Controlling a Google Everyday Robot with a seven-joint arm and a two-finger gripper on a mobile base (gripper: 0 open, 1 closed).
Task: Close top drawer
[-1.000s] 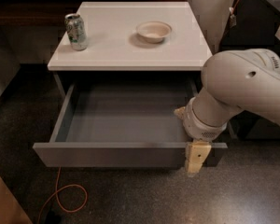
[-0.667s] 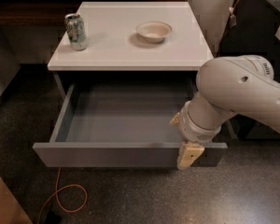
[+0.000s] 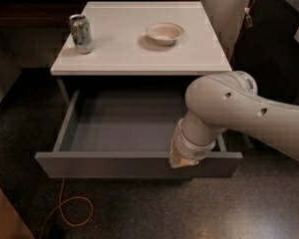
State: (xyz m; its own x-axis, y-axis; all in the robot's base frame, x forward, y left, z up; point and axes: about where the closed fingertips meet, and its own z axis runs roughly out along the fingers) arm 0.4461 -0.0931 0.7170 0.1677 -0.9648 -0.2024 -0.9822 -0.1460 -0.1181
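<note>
1. Speckled dark floor surrounds a white-topped cabinet at 12 o'clock, and an orange cable loops on it at 7 o'clock.
2. On that top you see a can at 10 o'clock and a pale bowl nearer 12 o'clock.
3. Your top drawer stands pulled well out toward 6 o'clock, its grey floor showing.
4. Your arm reaches in from 3 o'clock. The gripper sits at the front panel's upper edge, toward 5 o'clock. It is closing.
</note>
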